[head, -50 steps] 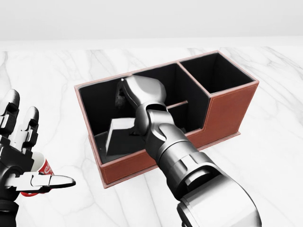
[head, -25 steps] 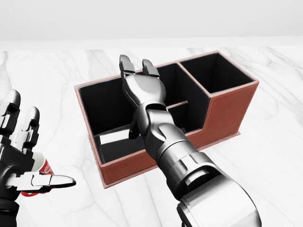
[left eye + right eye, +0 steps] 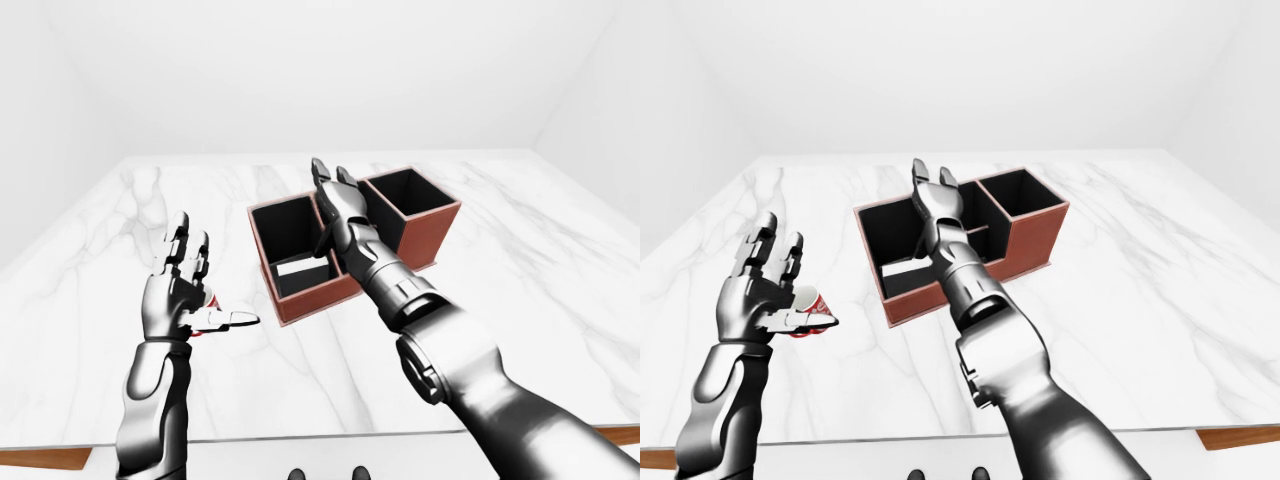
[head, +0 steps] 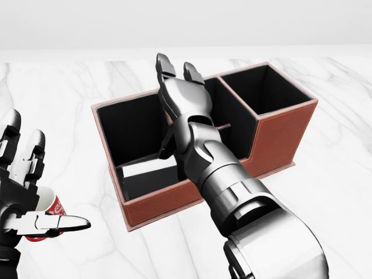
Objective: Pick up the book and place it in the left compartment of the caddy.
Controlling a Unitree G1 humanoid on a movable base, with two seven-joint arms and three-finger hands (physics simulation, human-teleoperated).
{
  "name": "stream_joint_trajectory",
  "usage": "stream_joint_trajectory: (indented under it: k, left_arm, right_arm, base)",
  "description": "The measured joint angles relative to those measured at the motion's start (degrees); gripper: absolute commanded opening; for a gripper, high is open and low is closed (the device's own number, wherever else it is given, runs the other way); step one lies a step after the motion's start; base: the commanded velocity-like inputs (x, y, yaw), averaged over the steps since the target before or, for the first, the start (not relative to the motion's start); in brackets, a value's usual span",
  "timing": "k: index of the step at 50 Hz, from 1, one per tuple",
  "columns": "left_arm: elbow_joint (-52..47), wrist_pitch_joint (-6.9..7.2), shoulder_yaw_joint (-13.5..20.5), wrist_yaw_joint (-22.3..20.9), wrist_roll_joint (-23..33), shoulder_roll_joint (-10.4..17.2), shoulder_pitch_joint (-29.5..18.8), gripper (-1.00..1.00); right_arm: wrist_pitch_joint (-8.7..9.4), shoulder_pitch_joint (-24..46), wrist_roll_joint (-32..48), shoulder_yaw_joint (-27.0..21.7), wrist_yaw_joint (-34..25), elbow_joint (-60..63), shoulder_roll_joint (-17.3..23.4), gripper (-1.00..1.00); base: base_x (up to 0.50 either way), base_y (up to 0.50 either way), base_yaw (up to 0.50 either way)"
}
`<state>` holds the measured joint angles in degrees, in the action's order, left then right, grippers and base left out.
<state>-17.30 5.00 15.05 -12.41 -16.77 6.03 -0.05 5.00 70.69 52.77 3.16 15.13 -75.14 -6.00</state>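
book lies flat in the caddy's left compartment, below and just left of the right hand, which is released, fingers spread, empty. Looks placed: lift the hand straight up clear of the divider. Left hand open, idle beside a red cup on the counter

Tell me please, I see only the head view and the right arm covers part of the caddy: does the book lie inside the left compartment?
Observer: Yes. In the left-eye view the white book lies flat on the floor of the caddy's left compartment, beside the right arm.
Operator: And the left hand? The edge cuts it.
Observer: The right-eye view shows the left hand whole, fingers open and pointing up, a red cup by its thumb.
Operator: Does it grip the cup?
Observer: The upright fingers stand clear of it; only the thumb crosses it.
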Motion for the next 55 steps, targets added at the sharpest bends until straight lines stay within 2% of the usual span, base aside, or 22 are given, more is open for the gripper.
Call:
stream_joint_trajectory:
  k: [11,20,35,55]
  left_arm:
    - [-0.07,0.00,0.05,-0.12,0.08,0.06,-0.04,1.00]
    - [-0.10,0.00,0.14,-0.08,0.17,0.13,-0.17,1.00]
    - [-1.68,0.00,0.80,0.27,0.17,0.16,0.27,1.00]
    - [-7.83,0.00,3.01,-0.07,-0.99,-0.51,2.40,1.00]
  right_arm:
    - [0.00,-0.21,-6.21,-0.79,-1.50,4.65,2.78,1.00]
    - [0.00,-4.71,-10.81,-1.06,-4.74,16.57,5.36,1.00]
    - [0.00,-22.89,-15.00,-1.89,-11.80,53.53,7.80,1.00]
    - [0.00,-46.19,-20.64,-2.63,-12.45,90.73,7.45,1.00]
  base:
    - [0.00,0.00,0.00]
    - [0.00,0.00,0.00]
    - [0.00,0.00,0.00]
    - [0.00,0.00,0.00]
